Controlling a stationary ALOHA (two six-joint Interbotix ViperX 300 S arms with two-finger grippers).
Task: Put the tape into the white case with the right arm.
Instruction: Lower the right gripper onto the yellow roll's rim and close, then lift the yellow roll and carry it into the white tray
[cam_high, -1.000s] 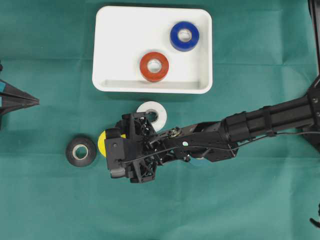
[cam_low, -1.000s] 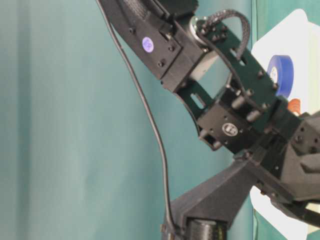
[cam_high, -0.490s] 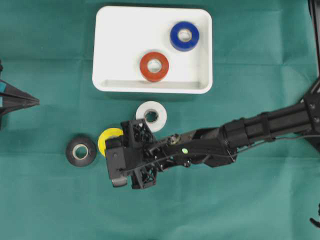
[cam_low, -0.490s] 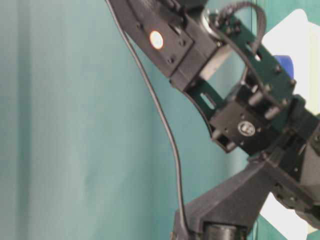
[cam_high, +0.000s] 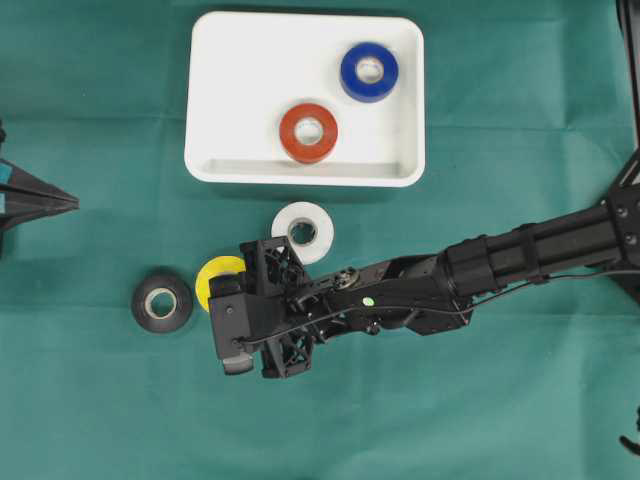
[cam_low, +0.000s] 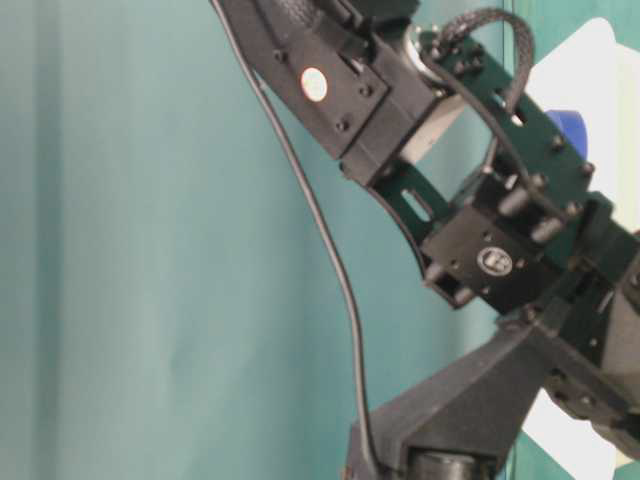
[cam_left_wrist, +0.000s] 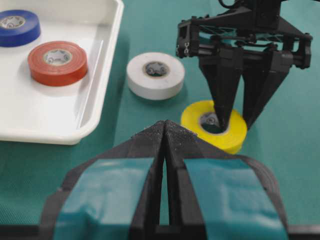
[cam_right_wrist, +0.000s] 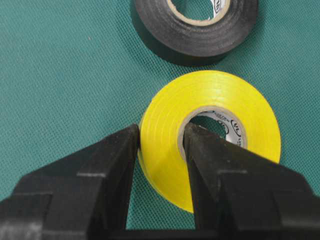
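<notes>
A yellow tape (cam_right_wrist: 220, 95) lies flat on the green cloth, below the white case (cam_high: 305, 176). My right gripper (cam_right_wrist: 161, 132) is shut on its wall, with one finger in the core hole and the other against the outer side. In the left wrist view, the same two black fingers (cam_left_wrist: 223, 107) pinch the near right part of the yellow tape (cam_left_wrist: 200, 116). From overhead, the right arm's wrist covers most of the yellow tape (cam_high: 212, 276). My left gripper (cam_left_wrist: 165, 126) is shut and empty, resting at the far left edge (cam_high: 62, 202).
A red tape (cam_high: 290, 142) and a blue tape (cam_high: 351, 82) lie inside the case. A white tape (cam_high: 321, 240) sits just behind the yellow one. A black tape (cam_high: 142, 310) lies to its left. In the table-level view the right arm (cam_low: 470, 240) fills the frame.
The right gripper's fingers have closed from open onto the yellow roll's wall. The wrist shifted slightly toward the table's near side. The left arm has not moved.
</notes>
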